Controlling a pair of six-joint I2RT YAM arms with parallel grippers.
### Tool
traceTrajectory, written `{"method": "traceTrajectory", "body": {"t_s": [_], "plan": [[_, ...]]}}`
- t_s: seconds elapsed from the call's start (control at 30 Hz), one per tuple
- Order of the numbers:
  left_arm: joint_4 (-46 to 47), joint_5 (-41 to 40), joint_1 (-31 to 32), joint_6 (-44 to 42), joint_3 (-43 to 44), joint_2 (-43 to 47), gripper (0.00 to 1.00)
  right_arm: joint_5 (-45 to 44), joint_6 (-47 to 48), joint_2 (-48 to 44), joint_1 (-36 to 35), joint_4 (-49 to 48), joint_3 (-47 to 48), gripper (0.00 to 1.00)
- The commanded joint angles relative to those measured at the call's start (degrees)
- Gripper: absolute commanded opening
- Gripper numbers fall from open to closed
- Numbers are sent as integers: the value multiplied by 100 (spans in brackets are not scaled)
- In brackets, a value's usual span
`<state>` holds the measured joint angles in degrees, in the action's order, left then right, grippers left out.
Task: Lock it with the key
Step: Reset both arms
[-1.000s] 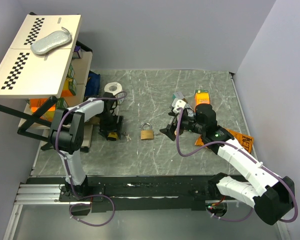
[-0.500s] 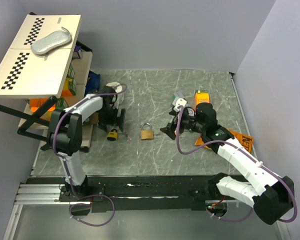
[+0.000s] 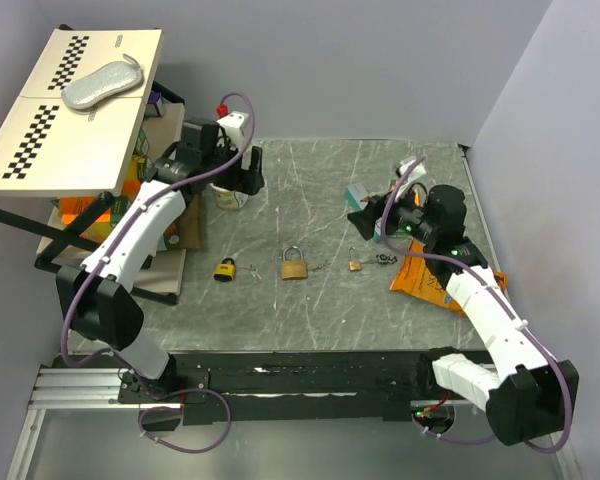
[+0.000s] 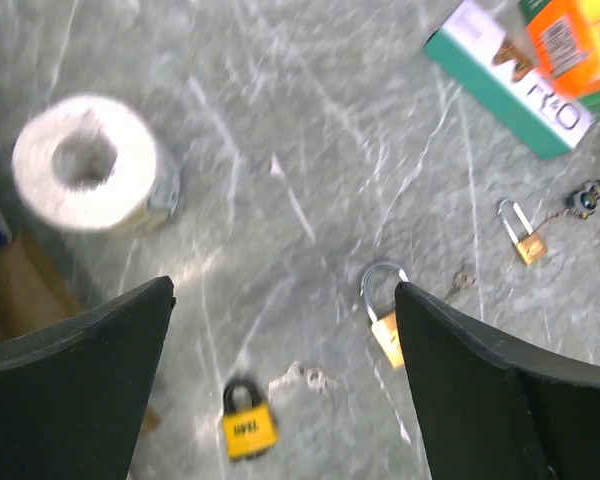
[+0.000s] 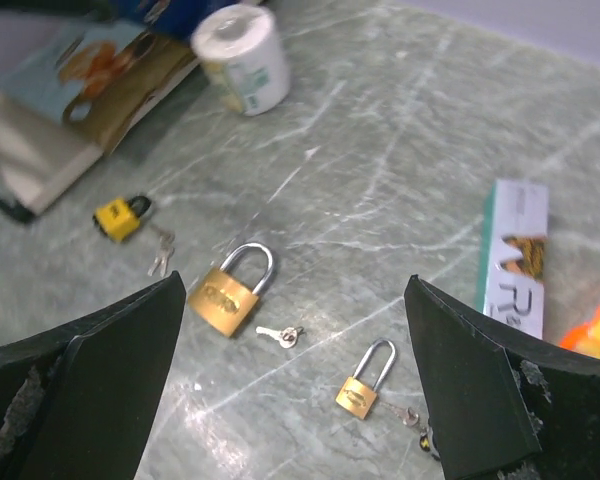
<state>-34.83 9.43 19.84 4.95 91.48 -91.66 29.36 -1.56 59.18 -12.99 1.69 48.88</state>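
The left arm has lifted off your table [image 3: 310,190], and both arms have moved toward its far side. The left gripper [image 3: 246,168] is now near the far left corner and the right gripper [image 3: 366,220] toward the right edge, each with jaws spread wide and empty. The large brass padlock [image 3: 294,266] lies mid-table, with the yellow padlock [image 3: 225,270] to its left, the small brass padlock [image 3: 355,264] to its right, and a loose key [image 5: 280,335] just beside it. With nothing held, the locking looks finished or paused.

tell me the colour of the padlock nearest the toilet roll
Yellow body, black shackle on that padlock; shows best in the left wrist view.
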Motion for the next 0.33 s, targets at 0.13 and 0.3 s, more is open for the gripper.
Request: {"method": "traceTrajectory", "body": {"t_s": [0.13, 0.3], "plan": [[1145, 173, 205, 6, -737, -186, 96, -71, -652, 323, 368, -380, -27, 99], [1364, -20, 398, -125, -860, 24, 96, -159, -381, 182, 377, -319, -10, 99]]}}
